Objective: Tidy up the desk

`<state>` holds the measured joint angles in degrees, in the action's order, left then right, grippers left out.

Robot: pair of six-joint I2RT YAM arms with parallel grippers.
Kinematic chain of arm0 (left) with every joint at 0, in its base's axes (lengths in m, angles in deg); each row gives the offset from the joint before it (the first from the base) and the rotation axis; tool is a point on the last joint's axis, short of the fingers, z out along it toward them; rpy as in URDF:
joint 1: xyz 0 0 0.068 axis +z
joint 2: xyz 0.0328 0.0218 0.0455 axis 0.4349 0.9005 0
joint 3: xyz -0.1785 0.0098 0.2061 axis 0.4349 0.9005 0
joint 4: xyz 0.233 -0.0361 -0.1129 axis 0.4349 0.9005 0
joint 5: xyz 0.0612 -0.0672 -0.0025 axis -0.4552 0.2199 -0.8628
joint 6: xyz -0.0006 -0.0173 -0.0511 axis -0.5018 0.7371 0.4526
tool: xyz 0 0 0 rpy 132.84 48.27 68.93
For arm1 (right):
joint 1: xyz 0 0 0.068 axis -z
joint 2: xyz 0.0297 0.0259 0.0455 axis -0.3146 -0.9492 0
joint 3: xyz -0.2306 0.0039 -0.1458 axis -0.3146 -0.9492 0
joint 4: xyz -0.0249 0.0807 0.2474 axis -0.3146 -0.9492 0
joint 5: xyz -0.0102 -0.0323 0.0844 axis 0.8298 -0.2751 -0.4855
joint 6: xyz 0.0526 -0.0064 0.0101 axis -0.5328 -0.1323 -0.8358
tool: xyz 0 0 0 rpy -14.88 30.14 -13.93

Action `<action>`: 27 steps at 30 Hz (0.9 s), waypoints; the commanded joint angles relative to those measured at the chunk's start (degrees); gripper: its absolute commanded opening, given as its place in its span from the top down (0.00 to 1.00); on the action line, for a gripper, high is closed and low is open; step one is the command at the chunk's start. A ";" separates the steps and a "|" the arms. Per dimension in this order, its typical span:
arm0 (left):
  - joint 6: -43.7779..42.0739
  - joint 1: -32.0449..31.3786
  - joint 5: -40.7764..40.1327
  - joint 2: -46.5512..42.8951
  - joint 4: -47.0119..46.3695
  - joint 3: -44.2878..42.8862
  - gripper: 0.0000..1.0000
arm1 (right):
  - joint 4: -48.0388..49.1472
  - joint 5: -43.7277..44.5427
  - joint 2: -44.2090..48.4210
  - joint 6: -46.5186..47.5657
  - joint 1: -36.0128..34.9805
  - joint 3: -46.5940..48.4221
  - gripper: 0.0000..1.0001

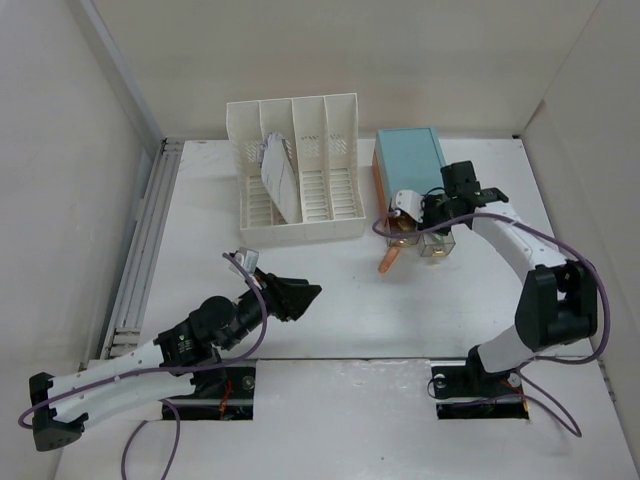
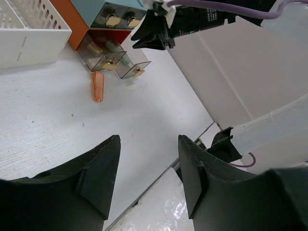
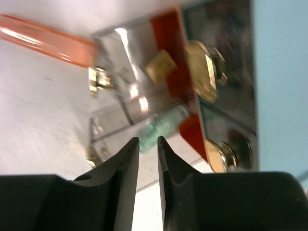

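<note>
The white desk carries a teal drawer box at the back right, with two clear drawers pulled open. My right gripper hovers over these drawers. In the right wrist view its jaws stand a narrow gap apart with nothing between them, just above a green tube lying in a clear drawer. An orange pen lies on the desk in front of the drawers. My left gripper is open and empty over mid-desk; its wrist view shows bare desk below.
A white slotted file rack holding a paper stands at the back centre. A grey rail runs along the desk's left edge. White walls close in on three sides. The orange pen and drawers show far ahead in the left wrist view.
</note>
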<state>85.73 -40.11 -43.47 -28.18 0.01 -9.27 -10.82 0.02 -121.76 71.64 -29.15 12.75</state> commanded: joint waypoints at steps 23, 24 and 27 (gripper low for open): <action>1.02 -0.12 0.23 -5.02 0.57 1.42 0.52 | -4.78 -1.78 -15.02 18.22 -15.91 3.08 0.45; 1.02 -0.12 0.23 -5.03 0.57 1.42 0.52 | -4.78 -0.81 -15.55 18.21 -16.43 3.09 0.45; 1.02 -0.12 0.23 -6.08 1.10 1.95 0.52 | -5.39 0.07 -17.48 18.21 -17.66 4.58 0.45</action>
<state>86.67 -40.11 -43.41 -32.98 1.82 -8.11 -17.00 -1.58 -137.85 89.92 -45.30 14.58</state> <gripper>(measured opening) 0.480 0.550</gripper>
